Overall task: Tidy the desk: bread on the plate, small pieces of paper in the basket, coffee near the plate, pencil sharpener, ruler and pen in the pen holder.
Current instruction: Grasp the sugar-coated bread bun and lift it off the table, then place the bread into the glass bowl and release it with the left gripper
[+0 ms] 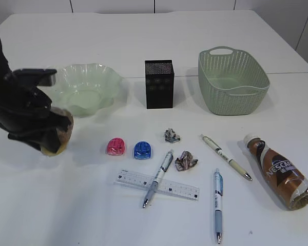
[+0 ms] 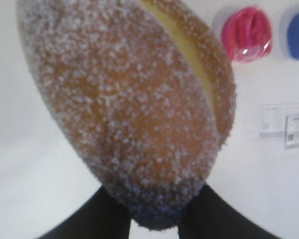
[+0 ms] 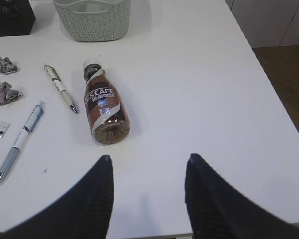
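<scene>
My left gripper [image 1: 52,137] is shut on the sugar-dusted bread [image 2: 134,99], its black fingers [image 2: 102,214] pinching the bun's near end, just in front of the wavy green plate [image 1: 90,84]. A pink pencil sharpener [image 1: 116,146] and a blue one [image 1: 142,149] lie to its right. The ruler [image 1: 174,187] lies under one pen [image 1: 158,178]; two more pens [image 1: 226,156] [image 1: 217,205] lie further right. Two crumpled papers [image 1: 171,136] [image 1: 186,160] lie mid-table. The coffee bottle [image 3: 103,107] lies on its side ahead of my open, empty right gripper [image 3: 147,159].
The black pen holder [image 1: 159,83] stands at the back centre. The green woven basket [image 1: 232,79] stands to its right. The table's front edge [image 3: 269,99] runs close beside the right gripper.
</scene>
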Controlling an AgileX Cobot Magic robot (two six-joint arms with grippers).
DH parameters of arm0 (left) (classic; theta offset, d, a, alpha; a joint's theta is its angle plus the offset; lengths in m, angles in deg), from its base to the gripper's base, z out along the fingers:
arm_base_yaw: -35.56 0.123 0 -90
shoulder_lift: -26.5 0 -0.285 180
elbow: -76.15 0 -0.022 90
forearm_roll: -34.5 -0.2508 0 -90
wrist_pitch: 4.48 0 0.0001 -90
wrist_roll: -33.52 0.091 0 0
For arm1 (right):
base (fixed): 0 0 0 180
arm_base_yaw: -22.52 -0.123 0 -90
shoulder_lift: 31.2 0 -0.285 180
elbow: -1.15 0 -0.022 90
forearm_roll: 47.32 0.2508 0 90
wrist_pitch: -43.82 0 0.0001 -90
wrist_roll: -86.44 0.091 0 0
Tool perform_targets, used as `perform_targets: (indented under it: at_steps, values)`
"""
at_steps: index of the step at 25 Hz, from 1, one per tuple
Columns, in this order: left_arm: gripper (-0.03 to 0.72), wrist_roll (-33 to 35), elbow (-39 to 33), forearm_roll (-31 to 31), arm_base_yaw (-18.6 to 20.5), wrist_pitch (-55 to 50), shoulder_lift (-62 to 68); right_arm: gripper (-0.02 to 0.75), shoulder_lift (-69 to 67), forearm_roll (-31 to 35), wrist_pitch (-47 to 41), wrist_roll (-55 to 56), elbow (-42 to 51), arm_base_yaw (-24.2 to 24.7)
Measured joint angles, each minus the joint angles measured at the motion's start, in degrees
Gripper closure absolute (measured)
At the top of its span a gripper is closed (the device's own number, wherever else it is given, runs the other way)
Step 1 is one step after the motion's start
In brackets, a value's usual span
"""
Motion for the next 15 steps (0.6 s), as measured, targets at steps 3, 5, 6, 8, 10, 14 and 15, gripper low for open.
perform_targets:
  at_steps: [3, 5, 6, 8, 10, 14, 15]
  values:
    - [0.531, 0.0, 2.68, -0.71, 0.0, 0.53, -3.71, 0.361, 0.0, 0.0, 0.0, 0.0, 0.0, 0.0]
    - [0.531, 0.0, 4.94, -1.62, 0.0, 1.46, -5.26, 0.361, 0.0, 0.0, 0.0, 0.0, 0.0, 0.0]
    - [0.531, 0.0, 5.98, -1.94, 0.0, 2.04, -5.7, 0.361, 0.0, 0.0, 0.0, 0.0, 0.0, 0.0]
    - [0.531, 0.0, 8.44, -2.62, 0.0, 3.58, -5.86, 0.361, 0.0, 0.0, 0.0, 0.0, 0.0, 0.0]
    - [0.531, 0.0, 9.97, -3.44, 0.0, 5.91, -5.86, 0.361, 0.0, 0.0, 0.0, 0.0, 0.0, 0.0]
    - [0.531, 0.0, 12.19, -4.83, 0.0, 11.9, -5.86, 0.361, 0.0, 0.0, 0.0, 0.0, 0.0, 0.0]
    - [0.531, 0.0, 12.92, -4.82, 0.0, 13.05, -5.71, 0.361, 0.0, 0.0, 0.0, 0.0, 0.0, 0.0]
